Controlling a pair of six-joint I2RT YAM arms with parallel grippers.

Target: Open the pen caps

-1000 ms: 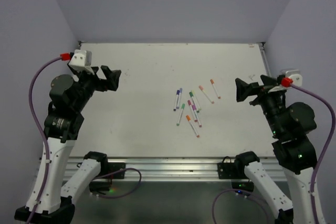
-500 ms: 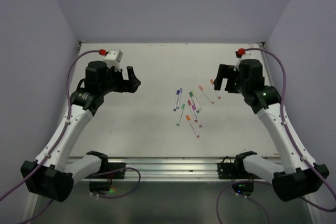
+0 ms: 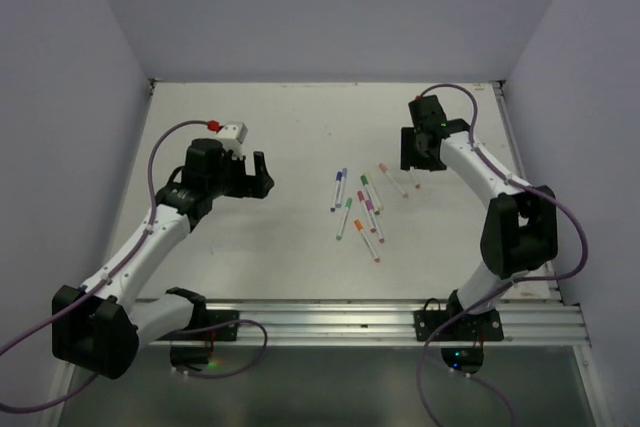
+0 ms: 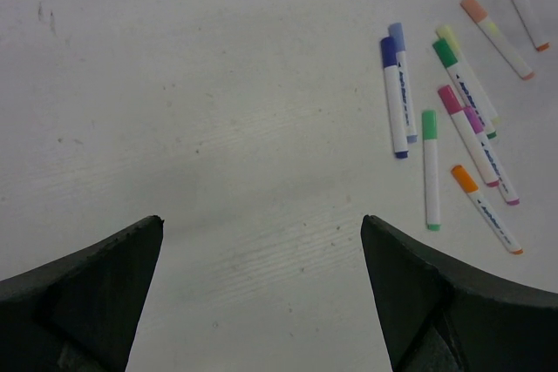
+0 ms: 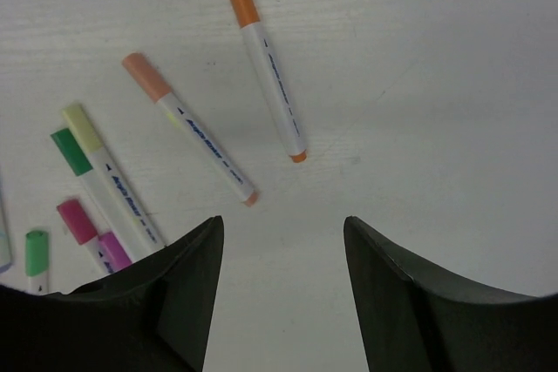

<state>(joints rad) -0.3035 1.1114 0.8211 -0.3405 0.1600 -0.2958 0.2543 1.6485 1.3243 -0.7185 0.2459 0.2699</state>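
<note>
Dark-blue pen cap point(image 4: 388, 48): left wrist view, not right.

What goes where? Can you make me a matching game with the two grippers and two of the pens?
Things
1. left gripper
2. right gripper
3. dark blue pen
4. light green pen

Places
A. close to the orange pen and peach pen, at the right end of the bunch
B. on its own, just left of the pink pen
C. over bare table, left of all the pens
D. right beside a pale blue pen

Pairs: 1-C, 2-A, 3-D, 4-B
</note>
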